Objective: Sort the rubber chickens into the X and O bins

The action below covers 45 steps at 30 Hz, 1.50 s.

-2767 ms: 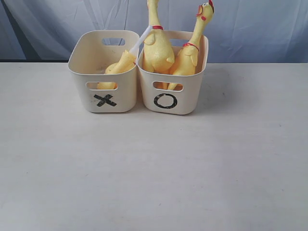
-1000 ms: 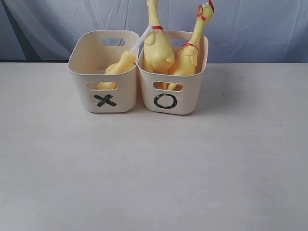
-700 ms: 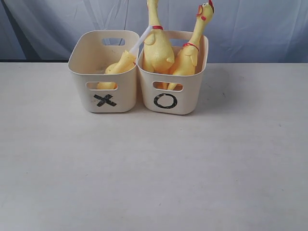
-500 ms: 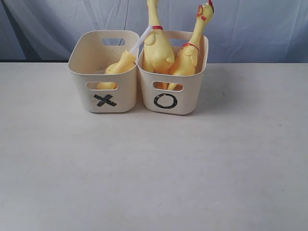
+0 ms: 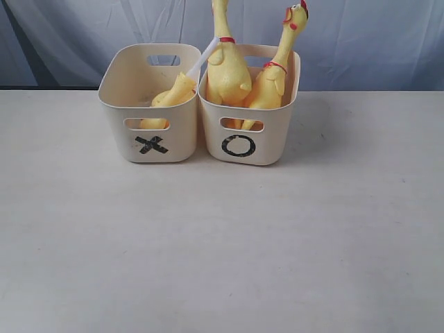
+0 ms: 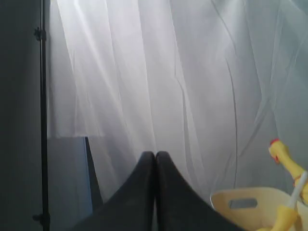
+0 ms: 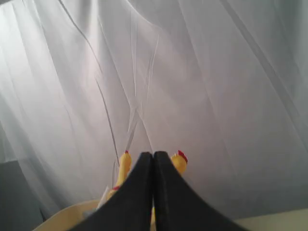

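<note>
- Three rubber chickens, all in bins: one (image 5: 173, 94) in the X bin (image 5: 182, 142), two in the O bin (image 5: 276, 139)
- Chicken in the X bin lies tilted, body low toward the near wall, yellow showing through the front handle cut-out; a white strip (image 5: 205, 54) slants up from it over the rim shared with the O bin; head not made out
- O bin pair stand upright, side by side and touching
- Left bird of the pair (image 5: 229, 73): red neck band, neck running out past the top edge of the frame
- Right bird of the pair (image 5: 269, 84): leans toward the upper right, red comb and open beak well above the rim
- Bins sit at upper centre of frame, rims touching, X on the left, O on the right; black marks face the camera just under the handle cut-outs
- Table (image 5: 222, 250): pale, fills the lower two thirds of the frame; bins stand toward its far edge
- Curtain (image 5: 374, 41): bluish white, folded, hangs behind the table
- Left gripper (image 6: 155, 156): black fingers pressed flat together, nothing between them, aimed at the curtain; its camera also catches a cream bin with a cut-out handle, a chicken head, and a dark stand pole (image 6: 44, 120)
- Right gripper (image 7: 153, 156): fingers likewise clenched tip to tip, empty; two chicken heads show just behind the tips, with a bin rim below them
</note>
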{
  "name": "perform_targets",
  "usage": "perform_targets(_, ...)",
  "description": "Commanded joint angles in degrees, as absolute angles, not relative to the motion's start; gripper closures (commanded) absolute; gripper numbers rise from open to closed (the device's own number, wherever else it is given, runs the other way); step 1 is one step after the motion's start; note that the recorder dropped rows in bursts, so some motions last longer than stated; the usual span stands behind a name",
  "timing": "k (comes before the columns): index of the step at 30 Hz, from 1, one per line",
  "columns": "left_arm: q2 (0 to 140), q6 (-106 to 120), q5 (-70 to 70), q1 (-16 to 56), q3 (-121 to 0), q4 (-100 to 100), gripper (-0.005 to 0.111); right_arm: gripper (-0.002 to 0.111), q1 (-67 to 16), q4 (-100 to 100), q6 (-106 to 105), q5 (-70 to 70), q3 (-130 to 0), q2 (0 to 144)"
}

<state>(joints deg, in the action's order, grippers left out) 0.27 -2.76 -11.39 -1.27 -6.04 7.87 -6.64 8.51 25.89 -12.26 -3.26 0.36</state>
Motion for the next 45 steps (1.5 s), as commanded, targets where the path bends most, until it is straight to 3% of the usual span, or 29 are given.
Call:
perform_targets(1, 0.0, -2.84, -12.48, -1.47, -1.49, 9.3, 0.107, 0.108, -6.44, 8.49, 25.51, -12.41, 0.0, 0.0)
perform_targets(19, 0.0, -2.84, -10.14, -1.47, 0.0, 9.92, 0.107, 0.108, -6.44, 8.49, 25.51, 3.48, 0.0, 0.0)
perform_targets(27, 0.0, -2.84, 5.75, -1.47, 0.0, 5.54, 0.107, 0.108, -6.44, 8.49, 25.51, 17.41, 0.0, 0.0)
perform_targets(31, 0.0, -2.84, 14.59, -1.47, 0.0, 4.27, 0.107, 0.108, -6.44, 8.49, 25.51, 17.41, 0.0, 0.0)
perform_targets(45, 0.0, -2.84, 11.66, -1.59, 0.0, 4.56, 0.107, 0.108, -6.44, 1.68, 25.51, 16.0, 0.0, 0.0)
